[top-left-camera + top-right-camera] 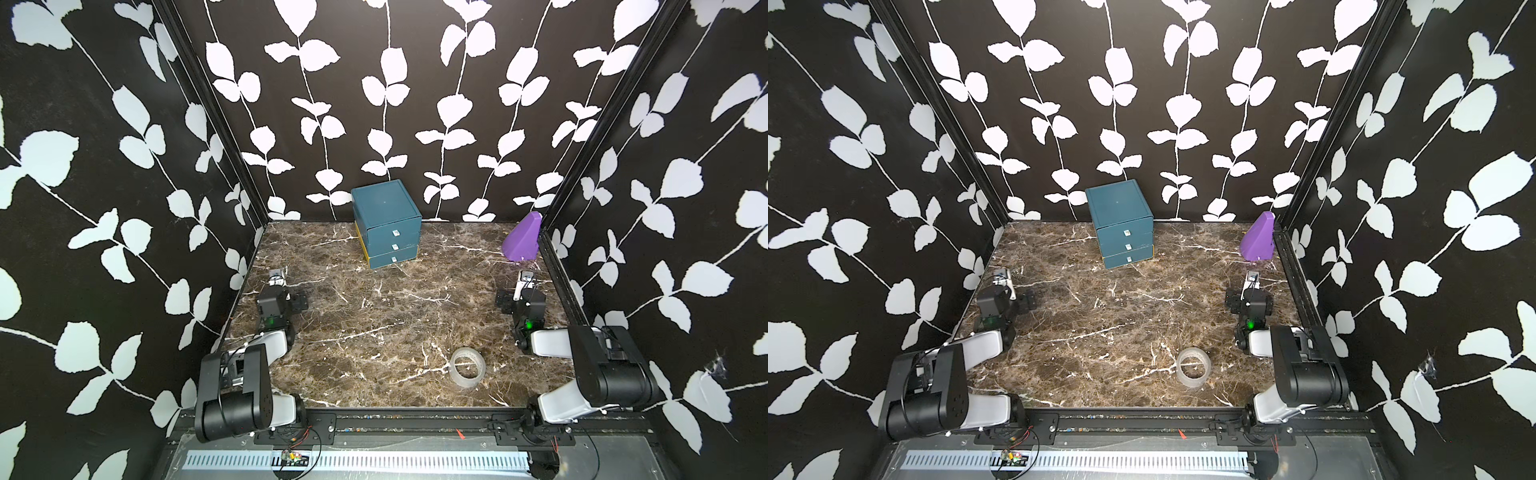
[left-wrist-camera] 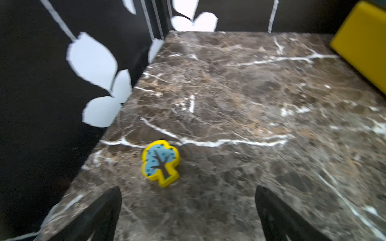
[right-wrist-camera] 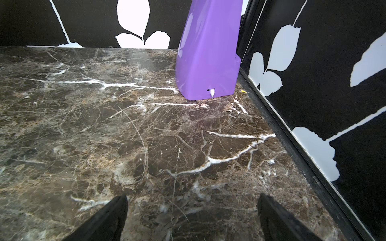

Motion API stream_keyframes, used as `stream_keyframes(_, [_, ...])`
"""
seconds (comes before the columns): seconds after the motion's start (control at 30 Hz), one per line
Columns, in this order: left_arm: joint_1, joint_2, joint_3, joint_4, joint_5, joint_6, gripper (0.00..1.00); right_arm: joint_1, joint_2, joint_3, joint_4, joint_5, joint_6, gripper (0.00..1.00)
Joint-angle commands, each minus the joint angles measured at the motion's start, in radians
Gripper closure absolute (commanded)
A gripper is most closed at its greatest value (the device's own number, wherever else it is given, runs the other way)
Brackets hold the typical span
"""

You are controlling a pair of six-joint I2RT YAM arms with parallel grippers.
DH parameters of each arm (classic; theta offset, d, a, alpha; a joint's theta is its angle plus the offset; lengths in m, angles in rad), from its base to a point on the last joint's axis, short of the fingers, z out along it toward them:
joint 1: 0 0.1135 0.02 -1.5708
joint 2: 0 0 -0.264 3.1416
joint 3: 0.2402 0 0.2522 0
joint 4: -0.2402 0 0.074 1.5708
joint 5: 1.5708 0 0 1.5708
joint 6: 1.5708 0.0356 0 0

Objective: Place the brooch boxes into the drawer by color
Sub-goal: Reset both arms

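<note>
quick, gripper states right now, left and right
left gripper: open, holding nothing
right gripper: open, holding nothing

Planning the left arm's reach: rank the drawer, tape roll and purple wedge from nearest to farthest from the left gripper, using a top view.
From the left gripper:
1. Drawer, back centre.
2. Tape roll, front, right of centre.
3. Wedge, back right corner.

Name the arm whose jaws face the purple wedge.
The right arm: its open jaws point at the wedge, which stands just ahead by the side wall. The left arm faces a small yellow tree shape instead.
</note>
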Motion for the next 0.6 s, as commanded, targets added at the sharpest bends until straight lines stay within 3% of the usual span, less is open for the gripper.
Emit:
stream_keyframes(0.0, [0.007,-0.026,-0.009,0.037,0.079,-0.029,0.01,0.001,-0.006,0.008,0.035,0.001,-0.007,0.01])
stream_keyframes(0.17, [-0.014,-0.029,-0.034,0.103,0.16,-0.114,0.01,0.001,-0.006,0.008,0.036,0.001,-0.006,0.01])
stream_keyframes(0.37, [-0.07,0.13,0.06,0.143,0.138,-0.044,0.01,0.001,-0.006,0.008,0.035,0.001,-0.006,0.01])
stream_keyframes(0.47, [-0.104,0.131,0.083,0.1,0.101,-0.015,0.01,0.001,-0.006,0.007,0.035,0.001,-0.007,0.01])
stream_keyframes(0.57, [-0.158,0.122,0.027,0.19,0.038,0.029,0.01,0.001,-0.006,0.008,0.035,0.002,-0.007,0.01])
